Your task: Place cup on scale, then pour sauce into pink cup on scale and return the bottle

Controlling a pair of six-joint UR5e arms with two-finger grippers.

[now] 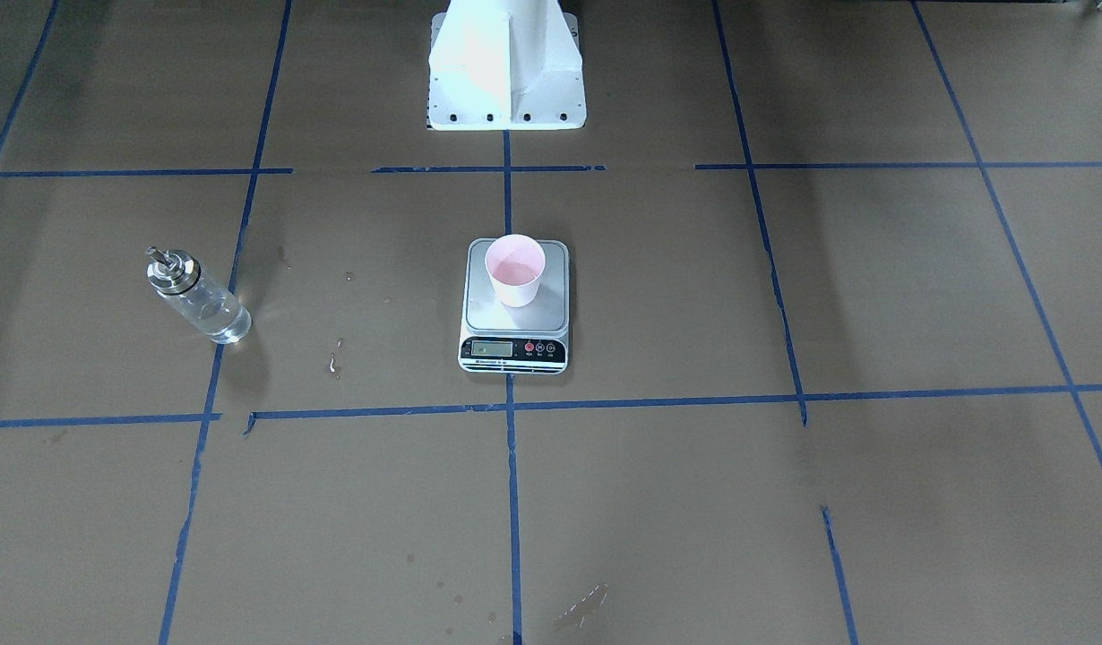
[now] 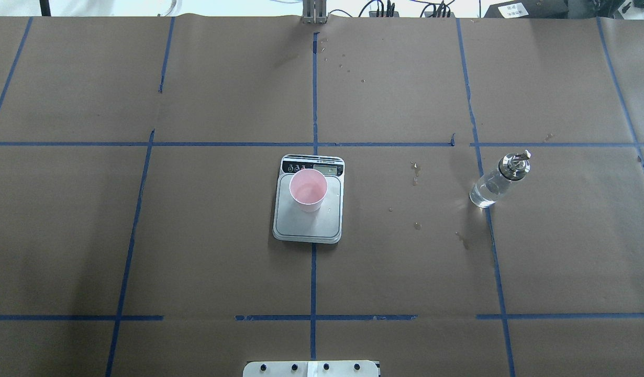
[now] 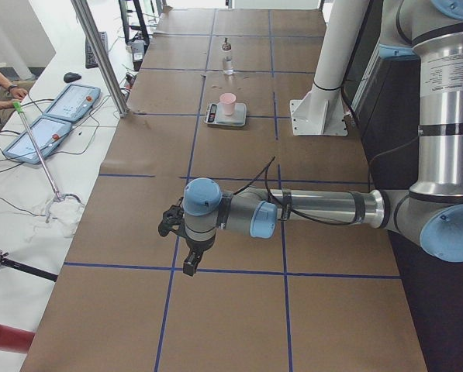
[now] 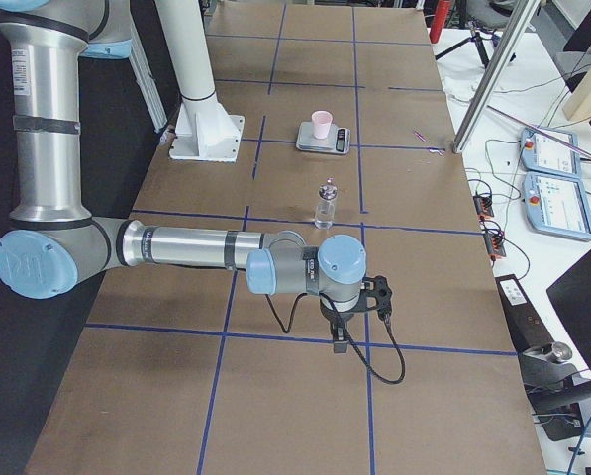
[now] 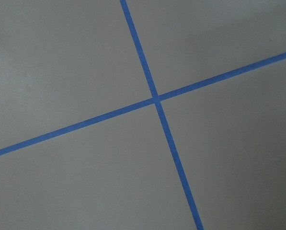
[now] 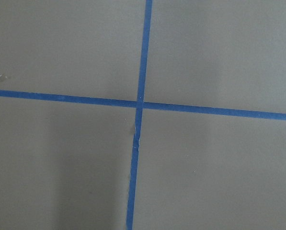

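Observation:
The pale pink cup [image 1: 515,269] stands upright on the silver-grey scale [image 1: 484,313] at the table's middle; both also show in the overhead view, the cup [image 2: 308,189] on the scale [image 2: 306,228]. The clear glass bottle [image 2: 497,180] with its metal spout stands upright on the table to the robot's right, apart from the scale, and holds clear liquid. My left gripper [image 3: 191,263] and my right gripper [image 4: 340,341] hang over the table's two far ends, far from cup and bottle. I cannot tell whether they are open or shut. Both wrist views show only brown paper and tape.
Brown paper with blue tape lines [image 2: 314,144] covers the table. Small wet spots [image 2: 416,170] lie between scale and bottle. The robot's white base [image 1: 506,72] stands behind the scale. Tablets [image 3: 64,105] and a metal post [image 3: 99,54] sit on the operators' side.

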